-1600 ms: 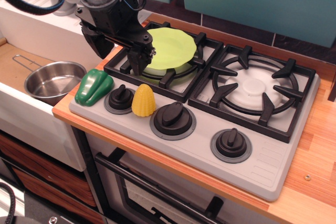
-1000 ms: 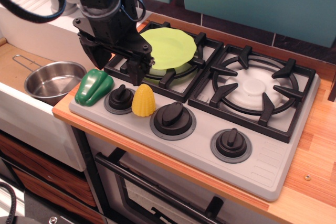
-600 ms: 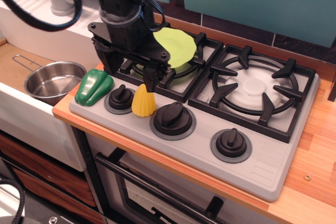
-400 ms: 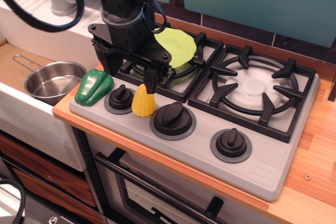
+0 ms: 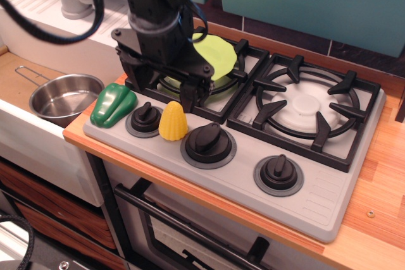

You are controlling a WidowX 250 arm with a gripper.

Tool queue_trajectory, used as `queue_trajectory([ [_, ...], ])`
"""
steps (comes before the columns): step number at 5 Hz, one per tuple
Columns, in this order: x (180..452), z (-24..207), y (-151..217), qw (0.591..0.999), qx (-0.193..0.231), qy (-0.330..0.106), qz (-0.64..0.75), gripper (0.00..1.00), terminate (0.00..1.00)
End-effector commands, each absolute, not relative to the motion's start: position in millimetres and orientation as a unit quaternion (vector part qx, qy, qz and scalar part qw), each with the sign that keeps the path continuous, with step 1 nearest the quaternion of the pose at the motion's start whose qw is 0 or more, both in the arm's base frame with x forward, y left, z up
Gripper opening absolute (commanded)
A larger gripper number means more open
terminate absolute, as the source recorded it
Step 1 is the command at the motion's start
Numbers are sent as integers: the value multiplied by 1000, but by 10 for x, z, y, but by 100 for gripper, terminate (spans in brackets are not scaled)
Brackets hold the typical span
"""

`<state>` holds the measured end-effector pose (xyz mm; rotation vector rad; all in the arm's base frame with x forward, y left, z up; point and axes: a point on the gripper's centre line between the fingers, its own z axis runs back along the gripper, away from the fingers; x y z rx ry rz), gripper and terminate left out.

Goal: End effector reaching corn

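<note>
- A grey toy stove top with two black cast-style burner grates (image 5: 354, 175) fills the middle of the frame, resting on a light wooden tabletop (image 5: 380, 219) that runs to the lower right.
- A bulky black robot gripper (image 5: 161, 96) with cables hangs in the upper left-centre of the frame, over the front edge of the left burner grate (image 5: 215, 102).
- The two black fingers of the gripper point downward and stand apart, released, with nothing between them. The right-hand finger (image 5: 188, 96) in the picture is plain to see; the other is darker and partly lost against the grate.
- A small yellow cone-shaped toy corn cob with ribbed kernels (image 5: 173, 121) stands upright on the grey front strip of the stove, left of centre in the frame.
- The corn cob sits between two of the round black stove knobs, the leftmost knob (image 5: 145, 118) and the larger knob (image 5: 209, 143) to its right, just beside both.
- The gripper finger ends just above and behind the corn cob's tip; whether it touches cannot be told.
- A glossy green toy pepper (image 5: 112, 104) lies at the left end of the stove, beside the leftmost knob.
- A lime-green round plate (image 5: 218, 55) rests on the left burner, partly hidden behind the gripper.
- A shiny steel saucepan with a wire handle (image 5: 63, 96) sits at the far left, lower than the stove.
- A third black knob (image 5: 278, 174) is lower right of centre.
</note>
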<state>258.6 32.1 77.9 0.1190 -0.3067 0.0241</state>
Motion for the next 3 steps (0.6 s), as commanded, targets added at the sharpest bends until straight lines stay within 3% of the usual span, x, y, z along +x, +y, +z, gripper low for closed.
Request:
queue_trajectory([
  [1,2661,803,338,982,65,-178,10,100,0],
  [3,2694,735,297,980,67,-187,9,100,0],
])
